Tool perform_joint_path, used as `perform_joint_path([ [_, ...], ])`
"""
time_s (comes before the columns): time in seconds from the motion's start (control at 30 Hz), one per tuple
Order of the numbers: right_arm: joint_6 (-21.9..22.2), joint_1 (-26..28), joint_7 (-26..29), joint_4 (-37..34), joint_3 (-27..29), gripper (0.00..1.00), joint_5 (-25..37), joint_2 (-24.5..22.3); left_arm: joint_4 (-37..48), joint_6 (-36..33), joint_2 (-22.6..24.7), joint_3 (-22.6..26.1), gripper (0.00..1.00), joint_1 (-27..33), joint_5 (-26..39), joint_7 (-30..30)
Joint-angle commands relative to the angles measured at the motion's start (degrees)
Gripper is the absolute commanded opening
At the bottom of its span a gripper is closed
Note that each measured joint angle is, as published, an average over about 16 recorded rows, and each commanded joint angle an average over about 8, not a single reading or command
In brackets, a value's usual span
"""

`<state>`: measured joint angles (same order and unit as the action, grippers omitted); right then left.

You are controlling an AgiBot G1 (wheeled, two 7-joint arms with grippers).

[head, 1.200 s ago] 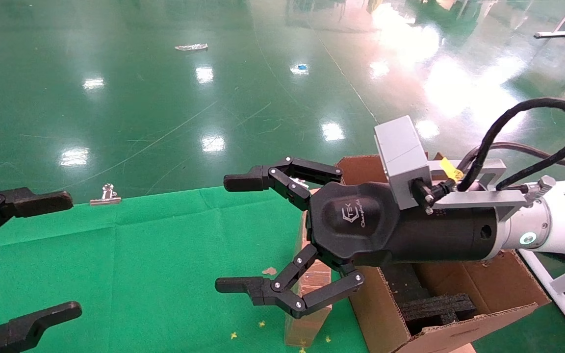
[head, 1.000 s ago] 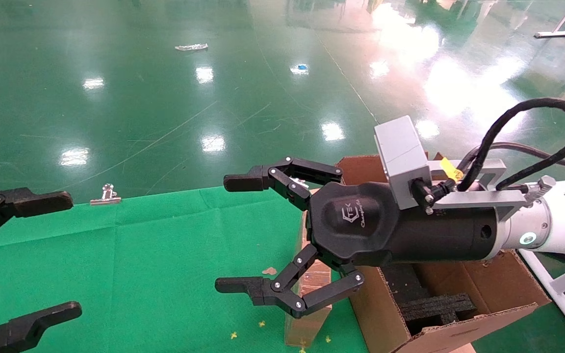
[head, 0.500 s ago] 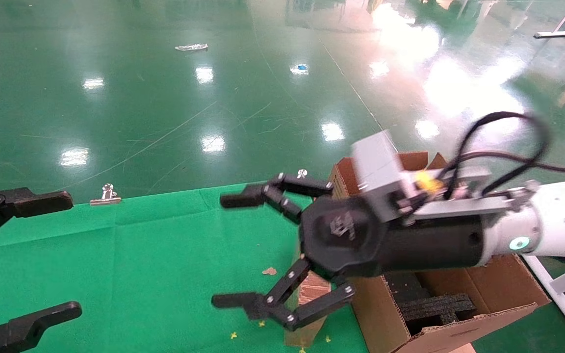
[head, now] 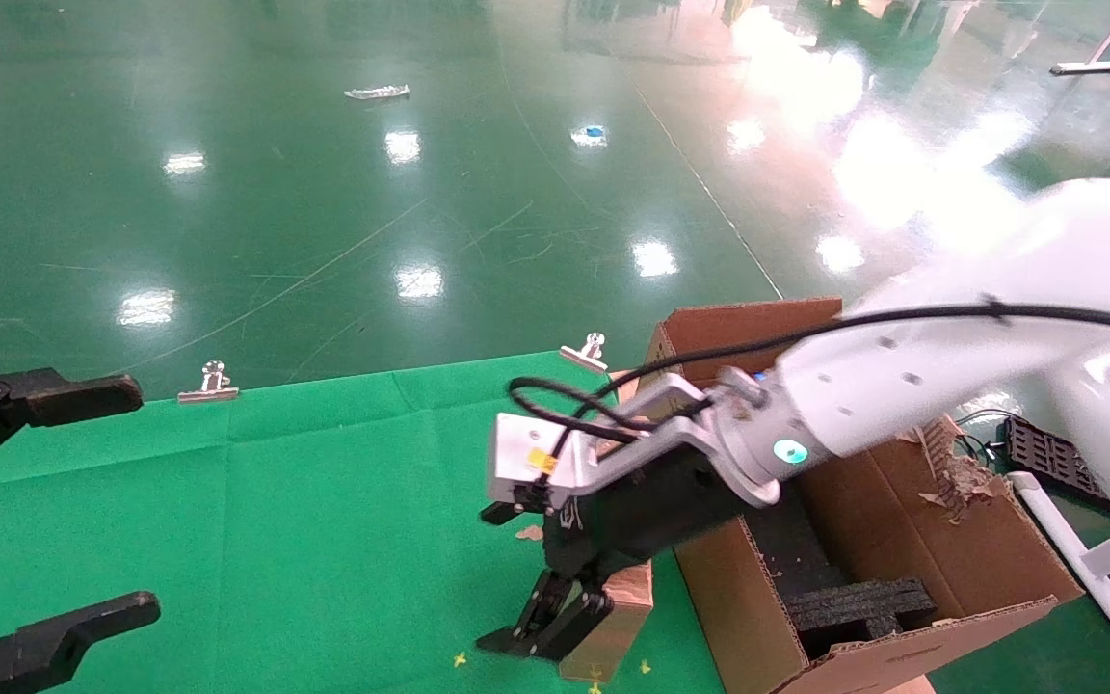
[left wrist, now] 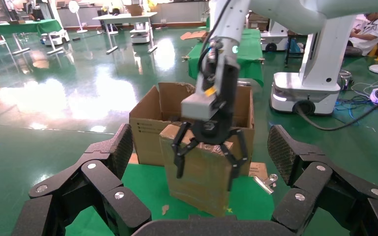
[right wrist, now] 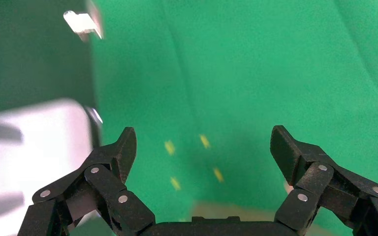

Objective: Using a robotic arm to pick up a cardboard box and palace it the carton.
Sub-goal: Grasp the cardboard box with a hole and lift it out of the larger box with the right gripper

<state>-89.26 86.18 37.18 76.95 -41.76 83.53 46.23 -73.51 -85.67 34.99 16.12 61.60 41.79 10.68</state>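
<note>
- Head view: the right gripper, level and high half a second earlier, has been swung down over the box, which stands on the bench against the carton. The left gripper is parked, spread.
- Left wrist view: the box is behind the spread fingers; no grasp is yet made.
- Right wrist view: the jaws are seen released.

Right arm's tool pointing down over the cardboard box, just beside the carton.

Carton wall beside cardboard box
</note>
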Motion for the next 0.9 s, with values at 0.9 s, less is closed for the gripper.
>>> perform_joint_path([
  [0.9,-0.88,36.80,21.05,-0.22,-45.99,1.00,2.67,6.57,0.00,0.05,-0.05,0.12,1.00,0.03,-0.08,-0.06],
])
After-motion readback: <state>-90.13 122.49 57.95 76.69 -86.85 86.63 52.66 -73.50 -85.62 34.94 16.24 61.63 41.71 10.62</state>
